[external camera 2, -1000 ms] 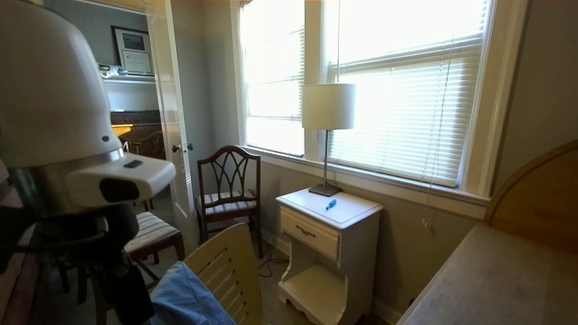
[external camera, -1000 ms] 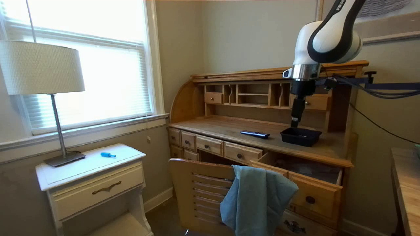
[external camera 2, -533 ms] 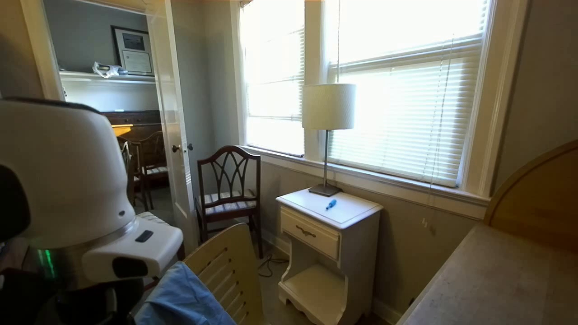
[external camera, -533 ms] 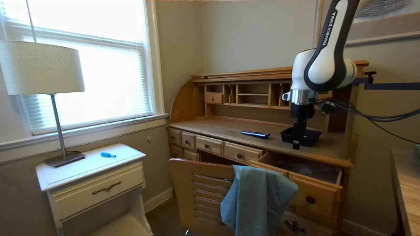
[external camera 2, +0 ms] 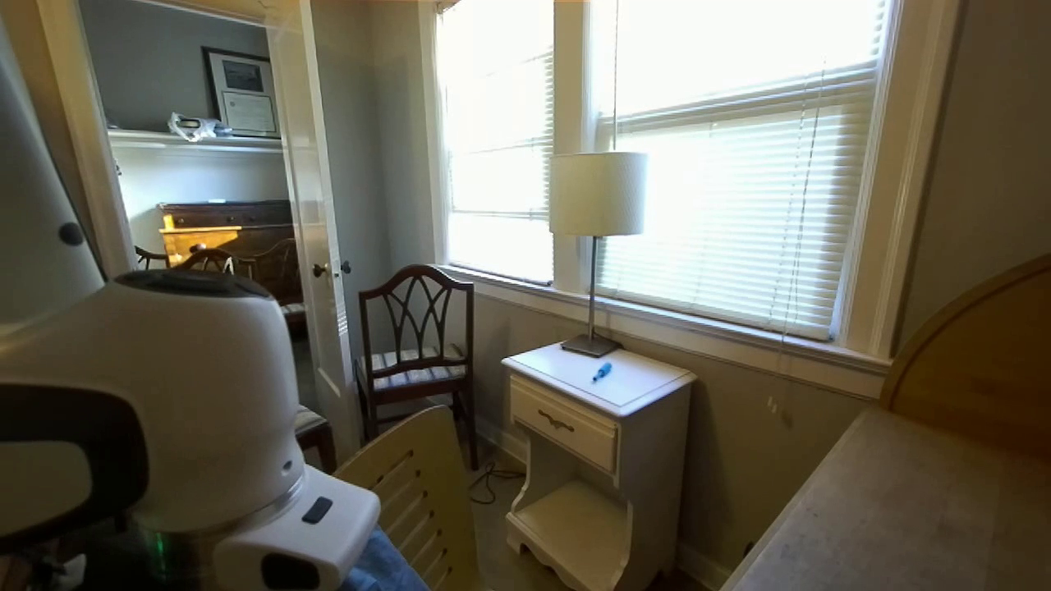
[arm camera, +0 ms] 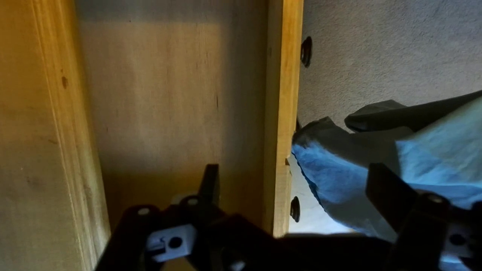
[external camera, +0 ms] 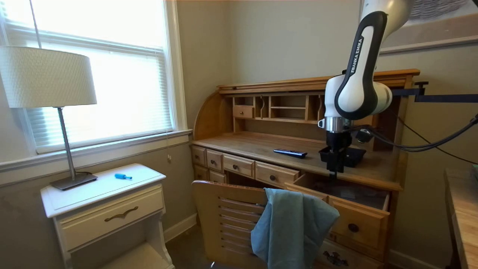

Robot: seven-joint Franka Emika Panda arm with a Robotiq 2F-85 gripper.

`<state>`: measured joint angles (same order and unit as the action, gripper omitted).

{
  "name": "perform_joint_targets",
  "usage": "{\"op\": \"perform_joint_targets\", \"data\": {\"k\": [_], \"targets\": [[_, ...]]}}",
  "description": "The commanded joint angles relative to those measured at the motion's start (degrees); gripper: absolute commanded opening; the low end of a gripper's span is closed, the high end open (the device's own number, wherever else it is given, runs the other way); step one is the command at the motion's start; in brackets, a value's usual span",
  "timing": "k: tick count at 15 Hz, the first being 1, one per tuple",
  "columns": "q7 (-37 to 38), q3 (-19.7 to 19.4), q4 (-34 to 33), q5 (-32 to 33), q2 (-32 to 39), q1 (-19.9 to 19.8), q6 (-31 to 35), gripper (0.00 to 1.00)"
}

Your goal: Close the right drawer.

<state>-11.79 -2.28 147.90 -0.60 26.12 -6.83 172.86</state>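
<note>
The rectangular honey-oak wooden drawer (external camera: 368,220) stands pulled out beyond the front edge of the matching roll-top desk (external camera: 254,142), near that edge's right corner; its long front board (arm camera: 287,113) runs parallel to the edge. Seen from the wrist, the black two-fingered gripper (arm camera: 293,175) straddles the board's line, spread wide and gripping nothing: one finger over the drawer's inside, the other past the board, over the pale-blue cloth (external camera: 295,228) on the slatted wooden chair (external camera: 207,220). How low the tips reach I cannot tell. The closing push probably wants that outer finger against the board, driving toward the desk's back edge.
</note>
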Motion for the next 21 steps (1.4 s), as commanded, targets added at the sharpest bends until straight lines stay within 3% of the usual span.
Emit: {"op": "perform_joint_targets", "data": {"k": [1, 8, 13, 21], "targets": [[1.2, 0.3, -0.2, 1.4, 0.0, -0.6, -0.2, 1.0], [0.0, -1.5, -7.0, 4.4, 11.7, 1.1, 5.7, 1.0], [-0.1, 0.3, -11.1, 6.1, 18.3, -0.5, 9.2, 1.0], [0.8, -0.1, -13.5, 6.1, 21.1, 0.6, 8.0, 1.0]]}}
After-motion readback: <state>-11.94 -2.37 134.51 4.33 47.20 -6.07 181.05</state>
